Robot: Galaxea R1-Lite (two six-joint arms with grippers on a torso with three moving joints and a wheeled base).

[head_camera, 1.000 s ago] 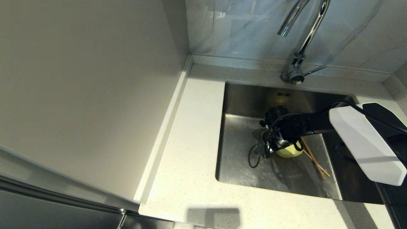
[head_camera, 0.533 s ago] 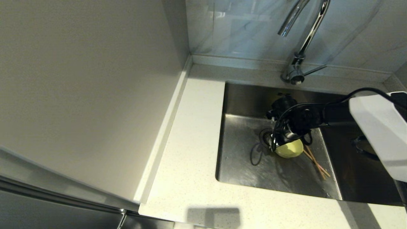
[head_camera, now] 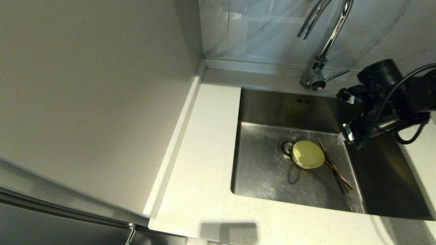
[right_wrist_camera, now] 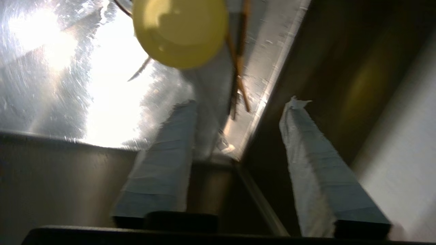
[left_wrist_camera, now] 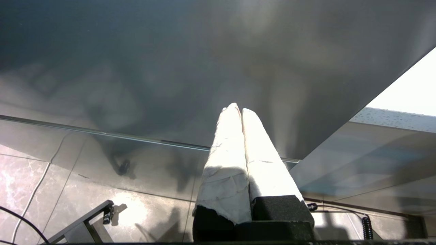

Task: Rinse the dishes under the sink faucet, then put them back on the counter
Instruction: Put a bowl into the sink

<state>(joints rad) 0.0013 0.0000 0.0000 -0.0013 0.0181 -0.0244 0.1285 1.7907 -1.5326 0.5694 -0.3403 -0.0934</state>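
The counter (head_camera: 204, 143), off-white and speckled, is seen wrapping the left and near sides of the sink (head_camera: 269, 177); no dish is seen on the visible part of it. The steel basin is sunk into it, with the faucet (head_camera: 322, 41) arched over its back edge, and no water can be made out running from the spout.

The right gripper (right_wrist_camera: 238, 136) is held above the right rim of the sink, clear of the basin floor, with its taped fingers (right_wrist_camera: 163, 156) spread apart and nothing between them. The left gripper (left_wrist_camera: 241, 136) is parked low beside the cabinet front, its fingers pressed together on nothing.

On the basin floor the pale-yellow bowl (head_camera: 308, 154) is found just beside the strainer drain (head_camera: 287, 146), overlapping its edge. The chopsticks (head_camera: 333, 166) are laid diagonally along the bowl's right side, close to the sink's right wall. No pink bowl is to be seen in any view.

The task is judged to be at an early or middle stage: the bowl and chopsticks are in the sink, but whether they are rinsed cannot be told, and their return to the counter is not yet done.
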